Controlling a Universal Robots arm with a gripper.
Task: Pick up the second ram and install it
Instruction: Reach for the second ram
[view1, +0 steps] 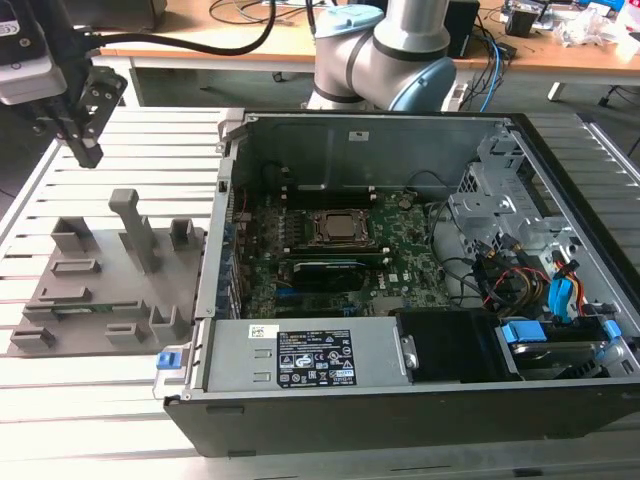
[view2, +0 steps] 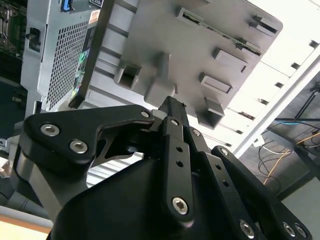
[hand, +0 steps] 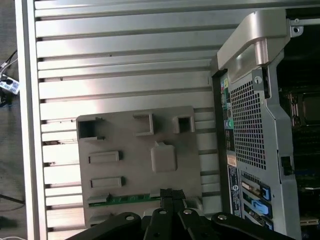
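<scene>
The second ram (view1: 84, 307) is a thin green stick lying in a slot of the grey holder plate (view1: 100, 285), on the exterior view's left. In the first wrist view the ram (hand: 129, 199) shows as a green strip along the plate's edge nearest the fingertips. My gripper (view1: 88, 157) hangs high above the slatted table, behind the plate and well clear of the ram. Its black fingers meet at the tip in both wrist views (hand: 167, 192) (view2: 170, 102), shut with nothing between them.
An open computer case (view1: 400, 400) fills the exterior view's middle and right. Inside lie the green motherboard (view1: 400, 240), the CPU socket (view1: 340, 228) and a long black module (view1: 325, 270). A tall grey post (view1: 135, 225) rises from the holder plate.
</scene>
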